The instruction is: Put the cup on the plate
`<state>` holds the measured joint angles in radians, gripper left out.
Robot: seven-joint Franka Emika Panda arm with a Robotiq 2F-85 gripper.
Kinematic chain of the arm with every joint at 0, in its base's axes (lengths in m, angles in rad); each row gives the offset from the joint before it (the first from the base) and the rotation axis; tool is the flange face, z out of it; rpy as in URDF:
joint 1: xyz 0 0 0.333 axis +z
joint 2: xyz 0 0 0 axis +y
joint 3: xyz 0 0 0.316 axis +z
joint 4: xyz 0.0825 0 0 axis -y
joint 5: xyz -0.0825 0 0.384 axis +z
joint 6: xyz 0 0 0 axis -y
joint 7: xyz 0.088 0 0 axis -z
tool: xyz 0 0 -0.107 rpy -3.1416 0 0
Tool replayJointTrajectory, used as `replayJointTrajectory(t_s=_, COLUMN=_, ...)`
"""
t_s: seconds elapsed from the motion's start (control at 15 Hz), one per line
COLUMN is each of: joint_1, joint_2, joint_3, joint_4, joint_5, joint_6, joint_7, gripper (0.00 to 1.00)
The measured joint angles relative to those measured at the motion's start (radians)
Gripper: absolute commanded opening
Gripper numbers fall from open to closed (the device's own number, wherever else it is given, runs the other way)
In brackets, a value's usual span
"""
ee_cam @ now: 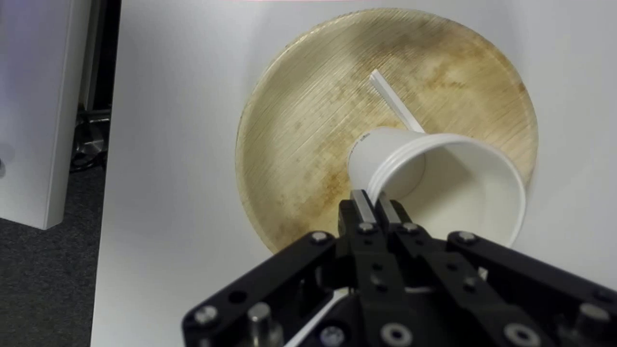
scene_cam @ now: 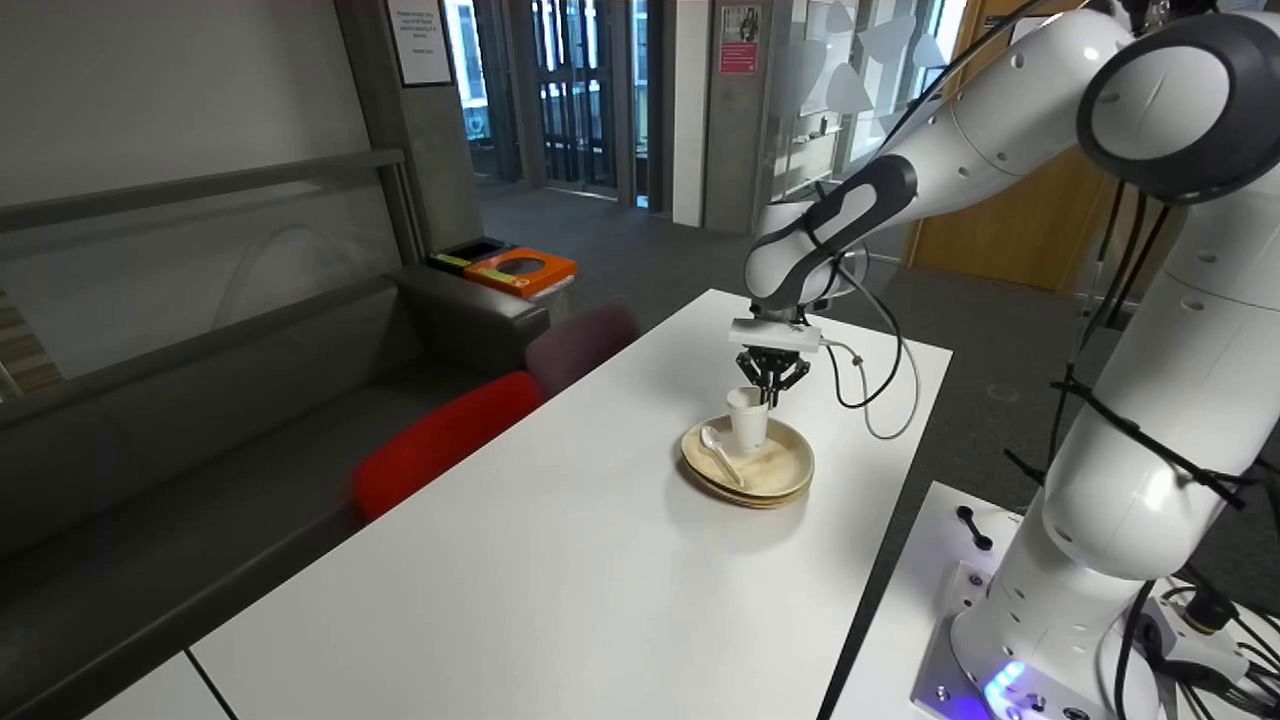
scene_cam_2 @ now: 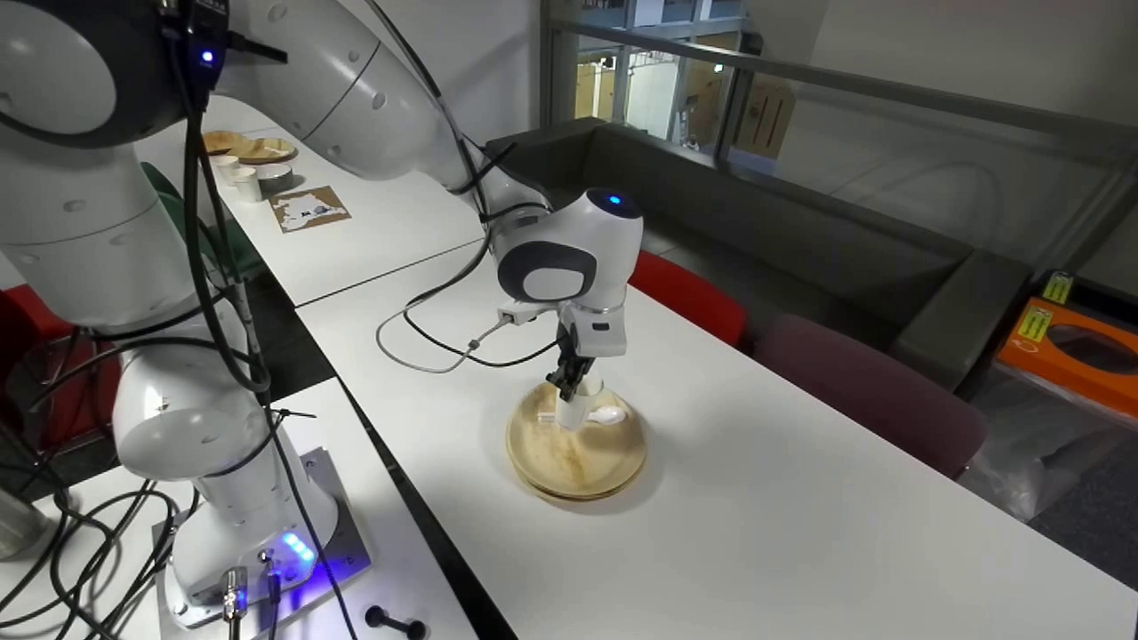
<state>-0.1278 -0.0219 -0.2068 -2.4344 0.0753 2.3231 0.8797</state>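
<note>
The whitish cup (scene_cam: 747, 420) is upright over the tan plate (scene_cam: 785, 472) in both exterior views. It also shows in the wrist view (ee_cam: 462, 188), its open mouth towards the camera and its base over the plate (ee_cam: 289, 144). I cannot tell whether its base touches the plate or hangs just above it. My gripper (ee_cam: 373, 200) is shut on the near part of the cup's rim, one finger inside and one outside. A white spoon (scene_cam: 722, 456) lies on the plate beside the cup; in the wrist view the cup hides part of the spoon.
At least one more plate lies under the top one. A red chair (scene_cam: 450, 435) and a maroon chair (scene_cam: 583, 350) stand along the table's edge. In an exterior view, further cups (scene_cam_2: 246, 183) and plates (scene_cam_2: 265, 149) stand on another table. Cables hang near the wrist.
</note>
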Motion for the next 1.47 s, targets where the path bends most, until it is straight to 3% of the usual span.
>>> replayJointTrajectory(t_s=1.07, joint_1=-0.021, joint_2=0.130, joint_3=-0.003, joint_4=0.079, joint_5=0.000, joint_6=0.015, joint_7=0.000, gripper=0.01)
replayJointTrajectory(t_s=1.47, joint_1=-0.021, joint_2=0.175, joint_3=-0.003, joint_4=0.104, joint_5=-0.002, joint_6=0.074, joint_7=0.001, gripper=0.01)
